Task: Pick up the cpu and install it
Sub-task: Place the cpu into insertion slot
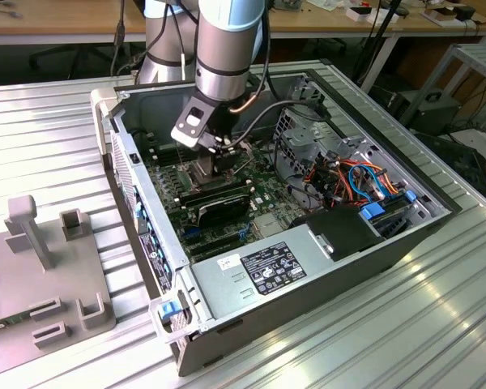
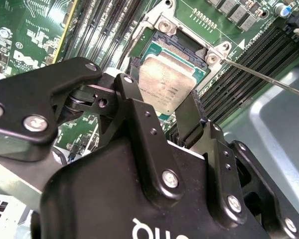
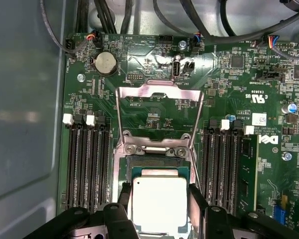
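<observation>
The cpu [image 3: 158, 203] is a small square chip with a grey metal face, held level just over the open socket [image 3: 159, 163] of the green board. My gripper [image 3: 159, 199] is shut on it, one black finger [image 3: 125, 198] on each side edge. In the second wrist view the cpu [image 2: 167, 84] sits slightly askew over the socket's frame [image 2: 164, 30], between the fingers [image 2: 189, 117]. The socket's metal load plate [image 3: 159, 92] is swung up and open. In the exterior view my gripper [image 1: 225, 162] reaches down into the open computer case [image 1: 146, 203], hiding the socket.
Black memory slots [image 3: 87, 164] flank the socket on both sides. The thin socket lever [image 2: 264, 77] sticks out sideways. Black memory slots [image 1: 219, 203], a power supply [image 1: 267, 267] and bundled cables [image 1: 356, 182] crowd the case. A grey fixture [image 1: 40, 275] sits at the exterior view's left.
</observation>
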`<state>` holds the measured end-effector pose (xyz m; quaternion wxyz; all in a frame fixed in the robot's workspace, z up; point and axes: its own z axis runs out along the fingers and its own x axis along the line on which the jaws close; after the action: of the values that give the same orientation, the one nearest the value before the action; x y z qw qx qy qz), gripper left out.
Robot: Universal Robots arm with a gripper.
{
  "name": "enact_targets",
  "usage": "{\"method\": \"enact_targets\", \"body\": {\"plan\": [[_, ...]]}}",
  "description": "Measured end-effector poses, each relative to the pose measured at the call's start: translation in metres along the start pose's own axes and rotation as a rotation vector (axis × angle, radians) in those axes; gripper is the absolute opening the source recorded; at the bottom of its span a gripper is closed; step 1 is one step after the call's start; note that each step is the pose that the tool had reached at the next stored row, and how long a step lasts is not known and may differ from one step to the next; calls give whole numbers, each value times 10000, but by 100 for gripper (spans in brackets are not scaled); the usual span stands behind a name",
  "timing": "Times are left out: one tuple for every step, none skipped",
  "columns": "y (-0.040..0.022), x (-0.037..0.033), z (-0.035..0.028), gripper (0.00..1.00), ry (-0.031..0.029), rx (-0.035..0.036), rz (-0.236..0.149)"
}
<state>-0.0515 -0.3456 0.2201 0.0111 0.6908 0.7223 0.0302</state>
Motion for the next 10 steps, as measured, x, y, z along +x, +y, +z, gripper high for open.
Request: {"method": "enact_targets", "body": {"plan": [[-1, 0, 12, 54, 0, 0, 0], [-1, 0, 25, 54, 0, 0, 0], [-2, -1, 31, 54, 0, 0, 0], [-2, -1, 33, 54, -1, 0, 1], [-2, -1, 33, 54, -2, 1, 0], [-2, -1, 34, 54, -3, 2, 0], [-2, -1, 35, 54, 0, 0, 0], [-2, -1, 36, 54, -1, 1, 4], [0, -1, 40, 54, 0, -3, 34], [0, -1, 41, 54, -4, -3, 83]]}}
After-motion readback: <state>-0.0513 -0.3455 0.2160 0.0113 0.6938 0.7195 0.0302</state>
